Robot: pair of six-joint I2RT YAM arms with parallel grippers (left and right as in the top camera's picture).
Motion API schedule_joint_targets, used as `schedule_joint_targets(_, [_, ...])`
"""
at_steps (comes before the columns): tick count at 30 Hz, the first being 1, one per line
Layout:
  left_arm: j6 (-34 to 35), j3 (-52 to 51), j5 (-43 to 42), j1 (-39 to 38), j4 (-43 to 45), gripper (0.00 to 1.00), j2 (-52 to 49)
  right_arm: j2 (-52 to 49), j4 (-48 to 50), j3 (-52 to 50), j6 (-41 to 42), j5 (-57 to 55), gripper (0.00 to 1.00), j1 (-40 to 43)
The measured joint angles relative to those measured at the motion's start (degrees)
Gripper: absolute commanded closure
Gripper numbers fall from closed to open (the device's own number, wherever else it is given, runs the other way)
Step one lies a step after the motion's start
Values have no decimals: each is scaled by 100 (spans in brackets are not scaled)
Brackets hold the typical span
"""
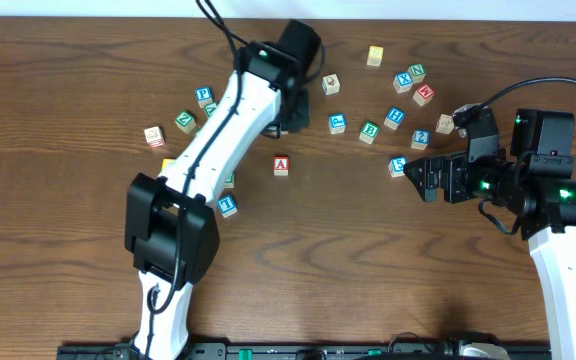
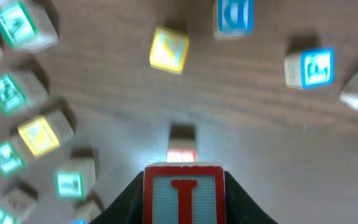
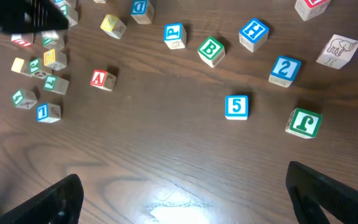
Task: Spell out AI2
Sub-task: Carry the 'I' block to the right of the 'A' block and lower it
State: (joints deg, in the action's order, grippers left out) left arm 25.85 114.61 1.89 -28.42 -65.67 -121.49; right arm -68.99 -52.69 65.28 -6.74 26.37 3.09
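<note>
The red A block (image 1: 281, 165) sits alone on the table (image 1: 88, 290), near the middle, and I take everything else from it.

The left gripper (image 2: 184, 180) hangs just behind the A block and a touch to its right. Its jaws are clamped on the red I block (image 2: 183, 194), which is held upright with the letter facing the wrist camera. From overhead the I block is hidden under the arm. In the left wrist view there is a small reddish block (image 2: 181, 151) on the table just past the held one, too blurred to read.

The blue 2 block (image 1: 421, 138) lies well to the right of the A block and slightly further back. A blue 5 block (image 1: 398, 165) is just in front of it, and a blue H block (image 1: 395, 116) and a green B block (image 1: 369, 130) are near it on the A side.

The right gripper (image 1: 423, 180) hovers well right of the A block, just beside the 5 block. Its jaws are spread wide with nothing between them.

A blue 1 block (image 1: 227, 205) rests in front of the A block and to its left, near a loose cluster of blocks by the left arm.
</note>
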Motion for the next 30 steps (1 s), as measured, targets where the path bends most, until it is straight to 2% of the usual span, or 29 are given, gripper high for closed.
schedule_joint_targets(10, [450, -748, -2, -444, 157, 72, 0, 0, 0, 2, 0, 0, 1, 0])
schedule_joint_targets(21, [678, -1794, -199, -468, 1744, 72, 0, 0, 0, 2, 0, 0, 1, 0])
schedule_joint_targets(30, [649, -2369, -195, -654, 2323, 72, 0, 0, 0, 2, 0, 0, 1, 0])
